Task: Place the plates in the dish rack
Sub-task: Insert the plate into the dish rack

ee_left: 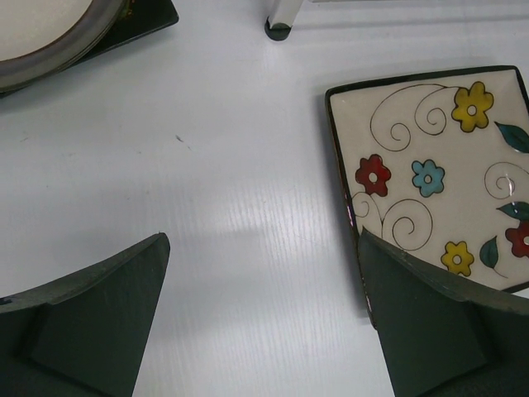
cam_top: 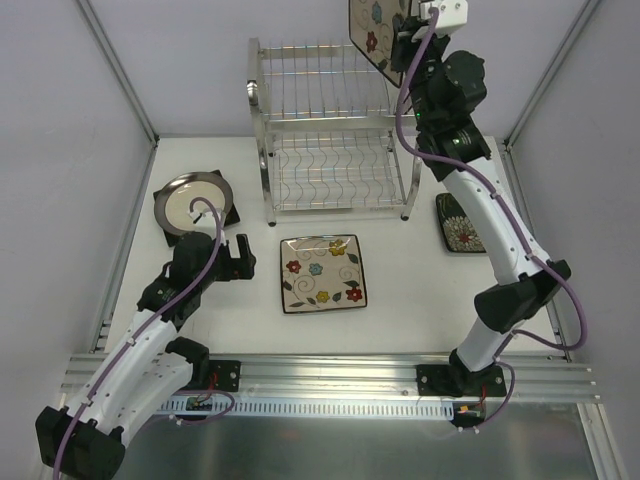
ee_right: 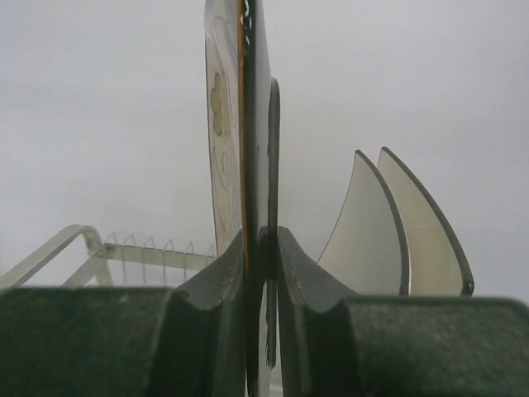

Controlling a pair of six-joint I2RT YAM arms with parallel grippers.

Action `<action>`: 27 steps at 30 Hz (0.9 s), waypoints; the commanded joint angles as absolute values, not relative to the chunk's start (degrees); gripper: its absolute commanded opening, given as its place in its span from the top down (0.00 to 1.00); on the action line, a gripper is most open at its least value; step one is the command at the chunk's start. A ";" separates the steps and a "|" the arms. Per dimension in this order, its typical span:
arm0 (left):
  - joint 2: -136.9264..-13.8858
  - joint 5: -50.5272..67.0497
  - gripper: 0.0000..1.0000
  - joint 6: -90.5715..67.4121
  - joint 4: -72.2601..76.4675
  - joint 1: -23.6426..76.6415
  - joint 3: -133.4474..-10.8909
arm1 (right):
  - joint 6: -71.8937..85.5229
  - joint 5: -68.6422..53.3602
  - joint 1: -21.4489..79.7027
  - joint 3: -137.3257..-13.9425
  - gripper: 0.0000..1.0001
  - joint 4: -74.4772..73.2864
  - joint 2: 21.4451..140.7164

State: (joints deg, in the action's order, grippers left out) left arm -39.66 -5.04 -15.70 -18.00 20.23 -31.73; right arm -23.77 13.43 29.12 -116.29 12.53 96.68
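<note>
The chrome dish rack (cam_top: 330, 140) stands at the back middle. My right gripper (cam_top: 402, 45) is raised above the rack's right end and is shut on a cream flowered plate (cam_top: 372, 30), held upright. In the right wrist view the plate (ee_right: 248, 124) stands edge-on between the closed fingers (ee_right: 227, 273). A second cream flowered plate (cam_top: 322, 272) lies flat in front of the rack. My left gripper (cam_top: 240, 255) is open and empty just left of it. In the left wrist view its right finger (ee_left: 438, 322) overlaps that plate's (ee_left: 430, 174) near left corner.
A round cream plate (cam_top: 193, 200) lies on a dark square plate at the left, and shows in the left wrist view (ee_left: 41, 33). A dark plate with white flowers (cam_top: 458, 222) lies at the right. Two white dark-rimmed plates (ee_right: 388, 223) stand on edge beyond my right fingers. A rack foot (ee_left: 278, 25) is ahead.
</note>
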 commanded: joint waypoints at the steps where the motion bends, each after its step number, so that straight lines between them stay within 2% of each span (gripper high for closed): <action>1: -39.64 -5.27 0.01 -14.41 -17.31 19.34 -32.78 | -29.79 18.19 29.88 -124.36 0.99 32.78 97.37; 9: -39.99 -5.10 0.01 -14.41 -17.23 18.81 -32.78 | -33.22 22.76 30.06 -130.16 0.99 32.52 103.09; 27: -40.17 -4.92 0.01 -14.33 -17.14 18.63 -32.61 | -37.97 25.40 29.88 -130.96 0.99 38.67 107.75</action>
State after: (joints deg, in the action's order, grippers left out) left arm -40.49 -5.02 -15.57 -17.98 19.38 -31.73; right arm -35.97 25.96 29.74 -124.60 20.38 109.34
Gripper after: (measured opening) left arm 0.991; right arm 0.172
